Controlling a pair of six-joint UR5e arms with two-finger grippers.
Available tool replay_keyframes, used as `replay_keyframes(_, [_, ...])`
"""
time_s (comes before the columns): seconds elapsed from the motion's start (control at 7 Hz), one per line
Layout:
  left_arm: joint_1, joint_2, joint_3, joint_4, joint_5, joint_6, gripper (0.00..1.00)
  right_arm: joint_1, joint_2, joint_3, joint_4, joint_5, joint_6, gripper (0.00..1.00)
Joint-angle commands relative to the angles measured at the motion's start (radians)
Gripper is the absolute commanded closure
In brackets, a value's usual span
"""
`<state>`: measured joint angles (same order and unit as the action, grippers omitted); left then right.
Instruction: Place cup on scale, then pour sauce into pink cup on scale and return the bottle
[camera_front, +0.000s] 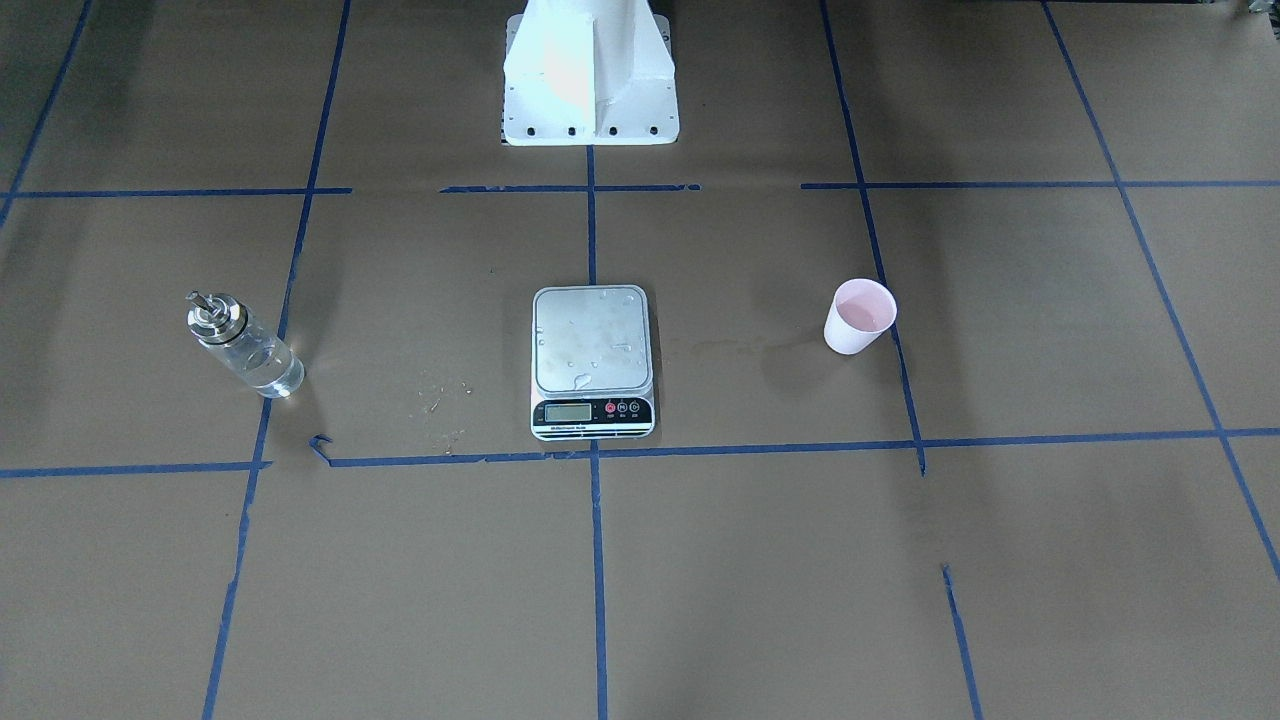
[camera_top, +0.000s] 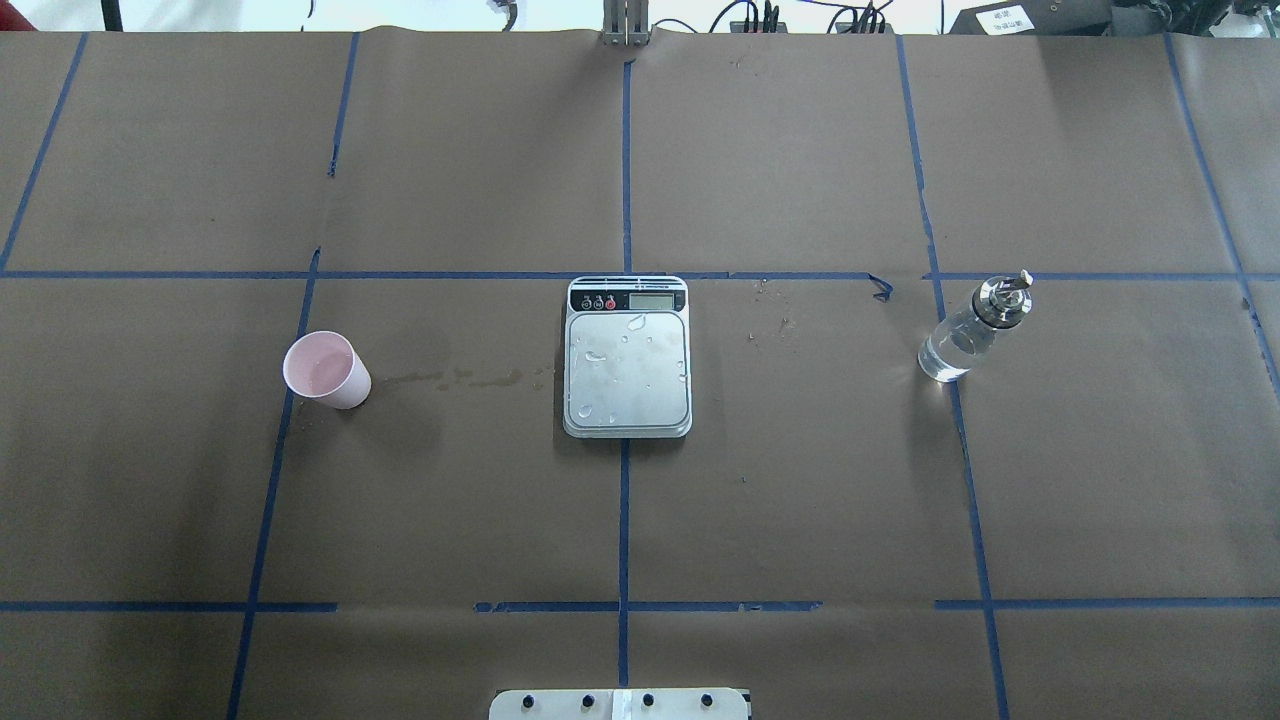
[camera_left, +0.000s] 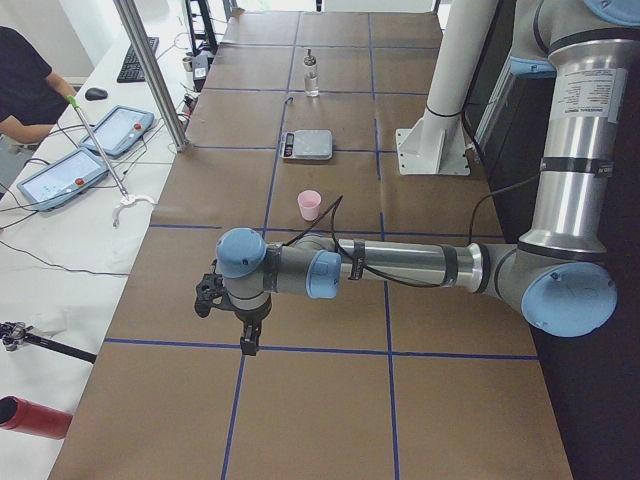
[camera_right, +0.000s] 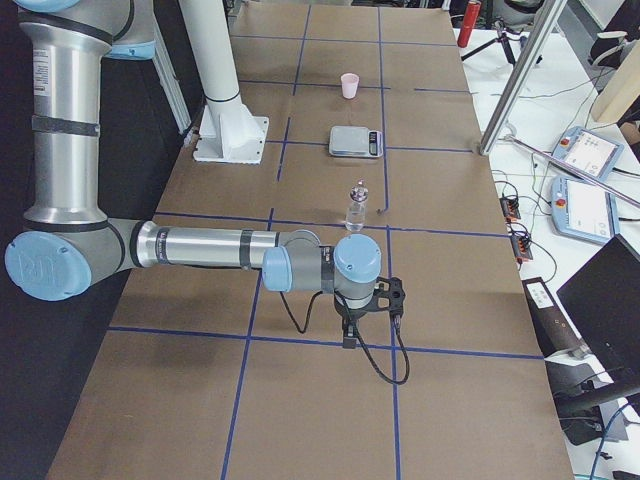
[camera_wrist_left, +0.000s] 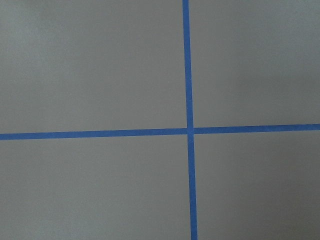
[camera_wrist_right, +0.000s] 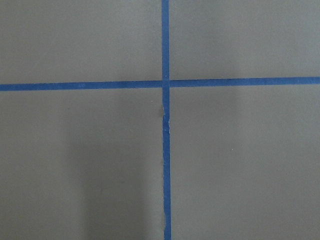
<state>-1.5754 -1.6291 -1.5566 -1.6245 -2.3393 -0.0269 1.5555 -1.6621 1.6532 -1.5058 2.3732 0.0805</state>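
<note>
The pale pink cup (camera_top: 326, 369) stands upright on the brown paper, left of the scale in the overhead view and apart from it. The silver-grey scale (camera_top: 627, 360) lies at the table's middle with water drops on its platform and nothing standing on it. The clear bottle (camera_top: 970, 330), with its metal collar and spout, stands to the right and holds clear liquid. My left gripper (camera_left: 248, 338) hangs over a tape crossing at the table's left end, far from the cup (camera_left: 310, 204). My right gripper (camera_right: 348, 335) hangs at the right end, short of the bottle (camera_right: 357, 206). I cannot tell whether either is open or shut.
A wet streak (camera_top: 460, 378) runs on the paper between cup and scale. The white robot pedestal (camera_front: 590, 75) stands on the near side of the scale. A slanted metal post (camera_left: 150, 70), tablets and a seated operator (camera_left: 25, 85) are along the far side. Blue tape lines grid the table.
</note>
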Motion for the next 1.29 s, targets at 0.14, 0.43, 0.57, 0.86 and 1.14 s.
replay_keyframes(0.14, [0.003, -0.012, -0.034, -0.002, 0.005, 0.002, 0.00, 0.008, 0.008, -0.003, 0.004, 0.001, -0.007, 0.00])
replay_keyframes(0.43, [0.006, -0.058, -0.094, -0.017, -0.009, 0.002, 0.00, 0.008, 0.016, 0.002, 0.004, 0.000, 0.002, 0.00])
replay_keyframes(0.57, [0.058, -0.086, -0.098, -0.123, -0.029, -0.004, 0.00, 0.008, 0.019, 0.005, 0.004, 0.001, 0.004, 0.00])
replay_keyframes(0.86, [0.127, -0.128, -0.102, -0.242, -0.188, -0.199, 0.00, 0.008, 0.025, 0.013, 0.006, 0.003, 0.002, 0.00])
replay_keyframes(1.14, [0.318, -0.161, -0.136, -0.321, -0.226, -0.548, 0.00, 0.005, 0.031, 0.004, 0.006, 0.001, 0.002, 0.00])
